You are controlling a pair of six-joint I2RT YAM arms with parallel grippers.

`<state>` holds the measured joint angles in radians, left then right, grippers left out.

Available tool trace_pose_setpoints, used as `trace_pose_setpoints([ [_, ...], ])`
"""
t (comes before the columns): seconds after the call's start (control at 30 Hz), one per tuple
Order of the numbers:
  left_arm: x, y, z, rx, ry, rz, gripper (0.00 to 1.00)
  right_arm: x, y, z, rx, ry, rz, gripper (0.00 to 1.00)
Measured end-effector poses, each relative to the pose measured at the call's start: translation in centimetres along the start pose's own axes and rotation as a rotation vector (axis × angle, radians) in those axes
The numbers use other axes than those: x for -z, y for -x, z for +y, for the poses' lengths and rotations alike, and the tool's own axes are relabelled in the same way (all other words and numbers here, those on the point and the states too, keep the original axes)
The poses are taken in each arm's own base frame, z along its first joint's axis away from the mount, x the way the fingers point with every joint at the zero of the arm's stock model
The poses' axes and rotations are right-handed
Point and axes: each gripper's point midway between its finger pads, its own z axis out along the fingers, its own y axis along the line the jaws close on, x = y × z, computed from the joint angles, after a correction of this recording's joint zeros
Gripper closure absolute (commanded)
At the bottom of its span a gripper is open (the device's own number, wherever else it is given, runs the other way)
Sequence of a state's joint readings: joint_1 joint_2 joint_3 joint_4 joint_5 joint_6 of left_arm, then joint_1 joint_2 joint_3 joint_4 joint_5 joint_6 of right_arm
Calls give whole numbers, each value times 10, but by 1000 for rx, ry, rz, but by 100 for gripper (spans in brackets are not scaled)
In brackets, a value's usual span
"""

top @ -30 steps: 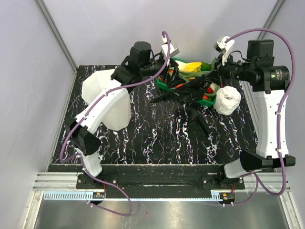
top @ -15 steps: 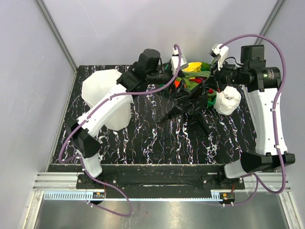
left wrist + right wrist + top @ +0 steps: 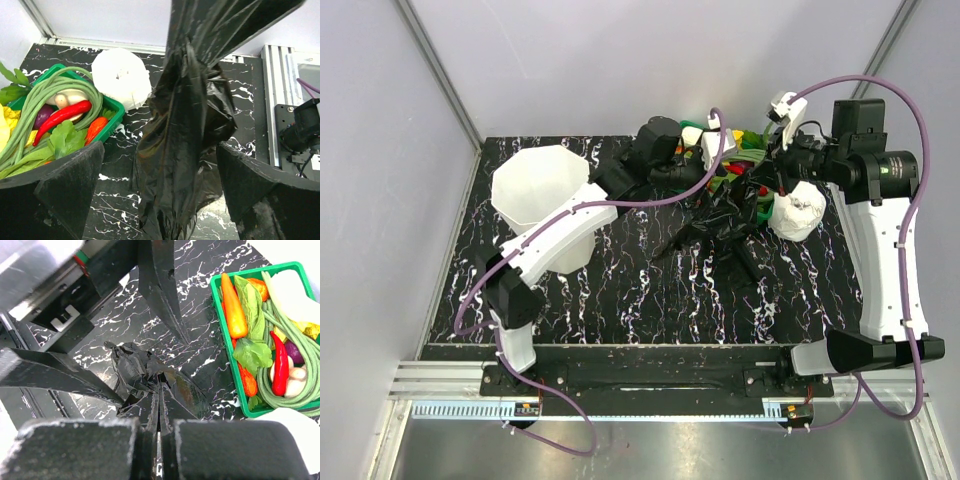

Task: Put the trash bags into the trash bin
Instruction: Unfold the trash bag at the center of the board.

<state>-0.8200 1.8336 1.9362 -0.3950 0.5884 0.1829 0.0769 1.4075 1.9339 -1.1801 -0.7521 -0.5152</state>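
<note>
A crinkled black trash bag (image 3: 712, 222) hangs from my right gripper (image 3: 763, 186) at the back middle of the table, its lower end trailing on the dark marbled top. In the right wrist view the right gripper (image 3: 159, 405) is shut on a bunched part of the bag (image 3: 142, 372). My left gripper (image 3: 722, 180) reaches across to the bag. In the left wrist view it (image 3: 160, 200) is open, and the bag (image 3: 185, 130) hangs between its spread fingers (image 3: 65, 190) without being pinched. The white faceted trash bin (image 3: 538, 192) stands upright at the left, apart from both grippers.
A green tray of vegetables (image 3: 114, 106) sits at the back, right beside the bag, and also shows in the right wrist view (image 3: 226, 340). A white paper roll (image 3: 798, 210) stands right of the bag, under my right arm. Grey walls enclose the table.
My left arm has swung right from over the bin to the hanging bag, uncovering the bin's mouth. My right gripper has kept hold of the bag and shifted slightly.
</note>
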Motion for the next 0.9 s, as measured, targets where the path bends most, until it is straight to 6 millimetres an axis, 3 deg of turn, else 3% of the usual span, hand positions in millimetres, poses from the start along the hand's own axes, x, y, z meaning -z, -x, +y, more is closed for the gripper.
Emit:
trace_pose_setpoints([
  [0.13, -7, -10, 6, 9, 25, 21, 2, -1, -2, 1, -2, 2, 0, 100],
  [0.23, -8, -12, 9, 10, 36, 27, 8, -2, -5, 0, -9, 5, 7, 100],
  [0.53, 0, -2, 19, 22, 55, 3, 10, -3, -12, 2, -19, 8, 19, 100],
  [0.67, 2, -2, 23, 29, 60, 2, 8, -2, -11, 3, -17, 7, 17, 100],
  [0.77, 2, -2, 21, 33, 52, -1, 1, -2, -12, 4, -16, 6, 16, 100],
  [0.9, 1, -1, 15, 47, 19, -6, 1, -2, -14, 3, -20, 3, 24, 100],
])
